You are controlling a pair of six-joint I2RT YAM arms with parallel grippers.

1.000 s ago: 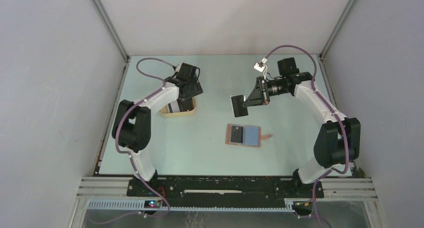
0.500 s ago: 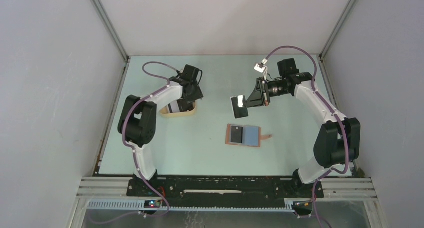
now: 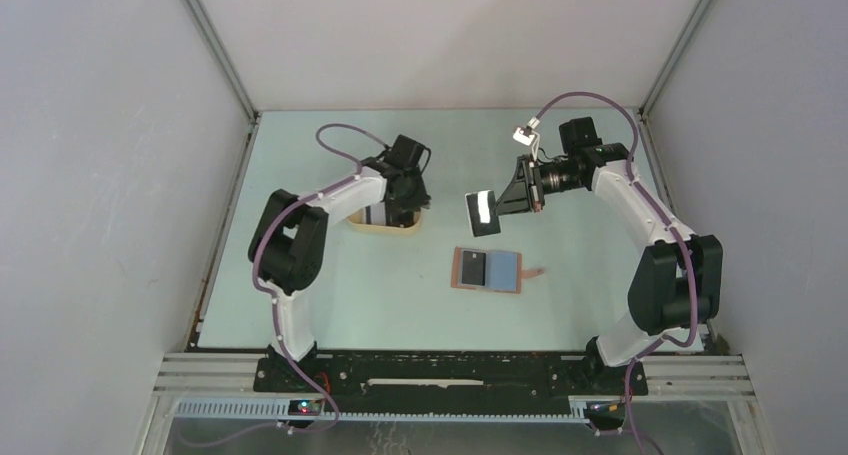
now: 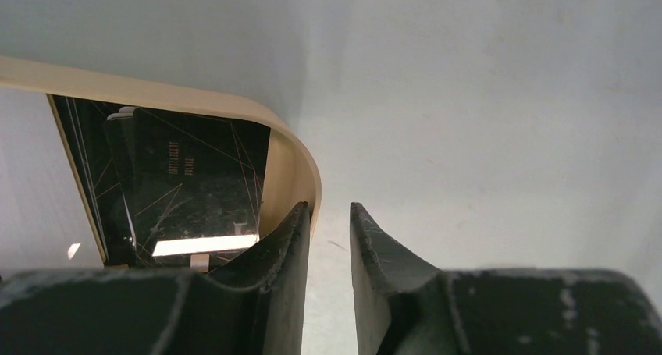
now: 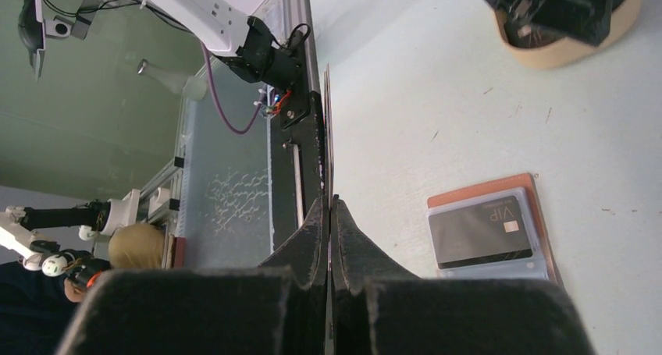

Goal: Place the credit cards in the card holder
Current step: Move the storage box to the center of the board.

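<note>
The card holder (image 3: 505, 272) lies open on the table with a dark card (image 3: 474, 268) in its left pocket. It also shows in the right wrist view (image 5: 478, 195), with the VIP card (image 5: 476, 230) in it. My right gripper (image 3: 497, 205) is shut on a dark credit card (image 3: 482, 213) and holds it in the air above and behind the holder. The card is edge-on in the wrist view (image 5: 327, 121). My left gripper (image 3: 408, 211) is narrowly open at the right end of the beige tray (image 3: 385, 228). One finger (image 4: 289, 238) is inside the tray wall (image 4: 293, 160), beside black cards (image 4: 187, 183).
The oval beige tray holds more cards (image 3: 375, 213) and stands left of the holder's back edge; it also shows in the right wrist view (image 5: 562, 51). Grey enclosure walls surround the table. The black base rail (image 3: 450, 370) runs along the near edge.
My left gripper has moved right and the beige tray has slid right with it, toward the table's middle. My right gripper holds its card almost in the same place.
</note>
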